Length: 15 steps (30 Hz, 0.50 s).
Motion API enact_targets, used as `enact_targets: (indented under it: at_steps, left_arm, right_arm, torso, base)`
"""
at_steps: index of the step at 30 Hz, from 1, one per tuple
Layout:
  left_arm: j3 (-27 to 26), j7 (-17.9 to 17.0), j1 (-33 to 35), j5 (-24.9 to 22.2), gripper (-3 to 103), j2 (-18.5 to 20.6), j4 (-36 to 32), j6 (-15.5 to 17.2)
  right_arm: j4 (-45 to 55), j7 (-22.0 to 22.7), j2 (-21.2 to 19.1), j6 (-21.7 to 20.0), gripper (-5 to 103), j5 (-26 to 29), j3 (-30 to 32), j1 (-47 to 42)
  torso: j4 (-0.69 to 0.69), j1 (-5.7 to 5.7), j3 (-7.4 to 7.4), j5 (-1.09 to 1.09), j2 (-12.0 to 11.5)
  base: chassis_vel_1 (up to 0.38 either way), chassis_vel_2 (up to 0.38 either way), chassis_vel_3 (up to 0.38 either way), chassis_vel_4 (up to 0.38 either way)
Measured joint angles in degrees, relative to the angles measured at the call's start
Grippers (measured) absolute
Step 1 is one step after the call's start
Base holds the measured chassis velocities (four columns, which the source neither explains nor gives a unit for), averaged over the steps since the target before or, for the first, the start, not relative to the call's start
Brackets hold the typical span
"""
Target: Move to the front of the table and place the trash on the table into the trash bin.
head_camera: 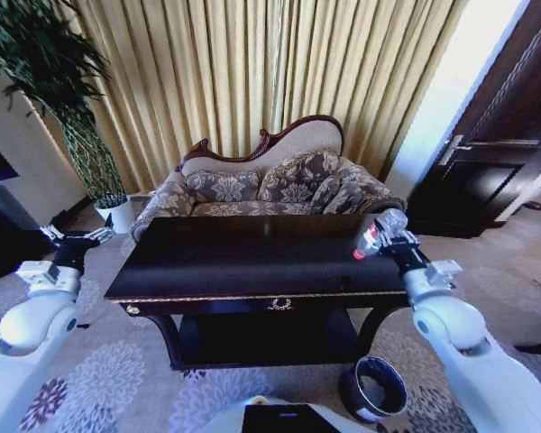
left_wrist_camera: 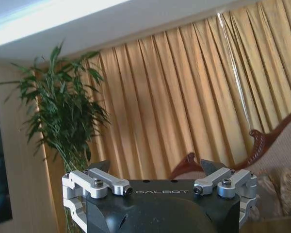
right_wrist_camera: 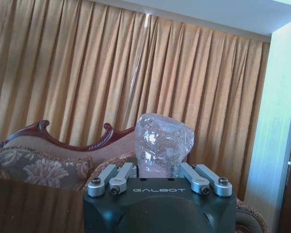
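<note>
Clear crinkled plastic sits between the fingers of the right tool (head_camera: 385,236): it is clamped on the bottle (head_camera: 376,236), whose red cap points toward the middle of the tabletop (head_camera: 252,257). In the right wrist view the bottle's (right_wrist_camera: 162,143) base stands up out of the tool (right_wrist_camera: 160,180), gripped low on the body. The bottle hangs just above the right edge of the tabletop, near its far right corner.

The left tool (head_camera: 75,236) hovers off the left edge, fingers spread wide and holding nothing; the left wrist view shows it (left_wrist_camera: 161,185) the same.

The bin (head_camera: 375,388) stands on the carpet by the front right leg, below and nearer the robot than the bottle. The likely trouble is the thin plastic buckling or sliding in the grip as the arm swings, or the bottle clipping the tabletop's right edge on the way down. The bin's mouth is small, so a release from high up could miss. Open carpet lies right of the tabletop, giving room to swing outward.
</note>
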Motion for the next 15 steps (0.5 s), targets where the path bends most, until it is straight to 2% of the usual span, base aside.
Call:
enact_targets:
  at_steps: [6, 10, 15]
  left_arm:
    - [-0.7, 2.6, 0.5, -0.9, 100, 0.6, -1.5, 2.9]
    - [0.1, 3.8, 0.6, -2.1, 100, 0.4, -2.7, 4.5]
    - [0.2, 4.5, 1.1, -1.9, 100, -0.1, -3.7, 6.4]
  right_arm:
    - [3.3, 0.2, -1.9, -1.3, 28, 1.9, -0.1, -1.5]
    - [7.3, 2.3, -2.9, -4.0, 28, 6.0, -1.4, -2.8]
    - [9.6, 3.9, -3.3, -5.6, 28, 6.7, -1.7, -4.0]
  torso:
    - [0.03, 0.0, 0.0, 0.0, 0.0]
    - [0.02, 0.0, 0.0, 0.0, 0.0]
    - [0.03, 0.01, 0.0, 0.0, 0.0]
  base:
    - [0.0, 0.0, 0.0, 0.0]
    - [0.0, 0.0, 0.0, 0.0]
    - [0.0, 0.0, 0.0, 0.0]
